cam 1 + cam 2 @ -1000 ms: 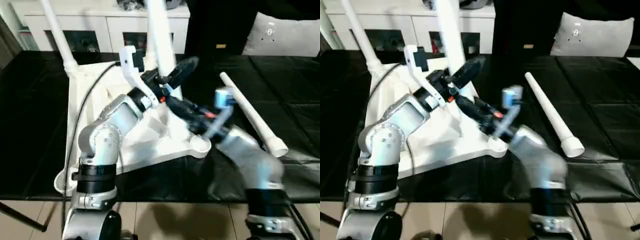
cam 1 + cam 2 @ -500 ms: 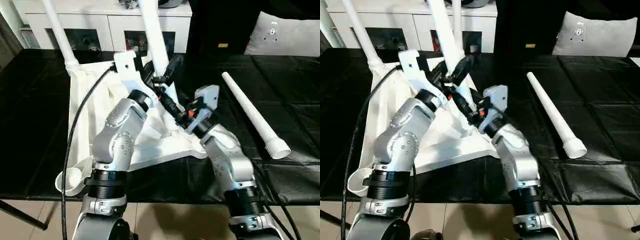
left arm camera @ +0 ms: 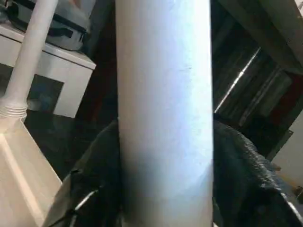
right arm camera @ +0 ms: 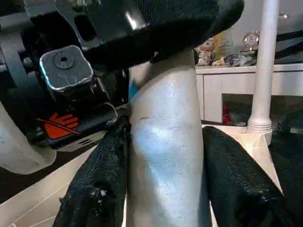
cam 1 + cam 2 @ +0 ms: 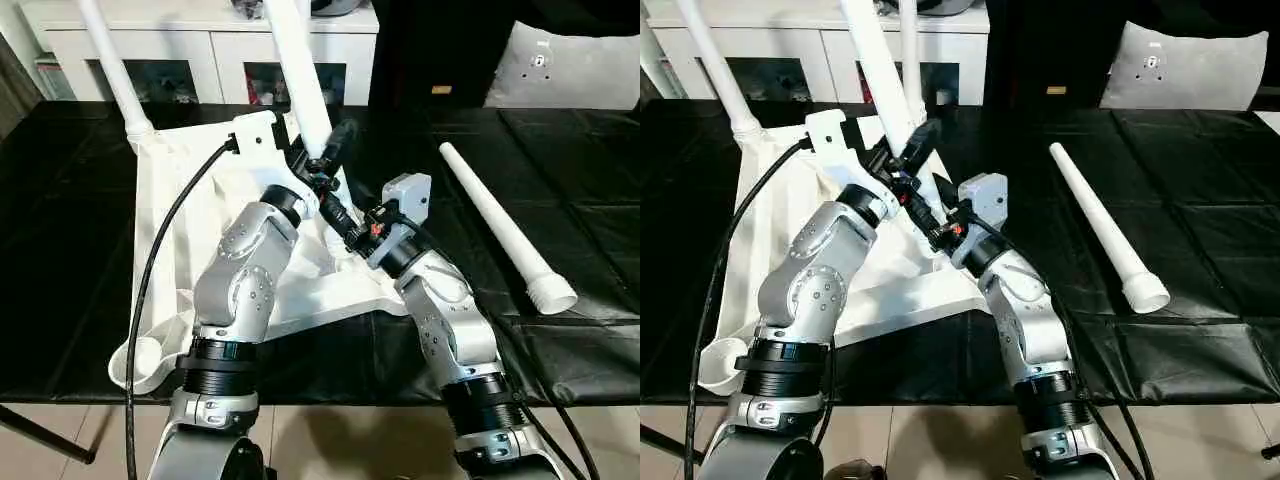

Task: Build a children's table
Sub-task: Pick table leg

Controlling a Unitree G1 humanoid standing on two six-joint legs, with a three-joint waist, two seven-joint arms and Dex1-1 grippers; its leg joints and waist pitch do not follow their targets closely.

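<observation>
Black mat [image 5: 90, 250] under upturned white ribbed plastic tabletop [image 5: 180, 240]: left gripper [image 5: 325, 160] and right gripper [image 5: 345, 215] both clamp the near-upright tapered white leg [image 5: 300, 85], right lower near its socket.

A large black mat [image 5: 560, 350] covers the work surface; it has a pattern of big square panels and its surface shines a little. In front of the mat, a strip of pale tiled floor [image 5: 350, 440] is visible. Behind the mat stands a low white cabinet [image 5: 215, 40] with glass doors, and some small objects are behind the glass. To the right of the cabinet there is a dark area, and a grey cushion [image 5: 560, 65] leans at the far right corner.
</observation>
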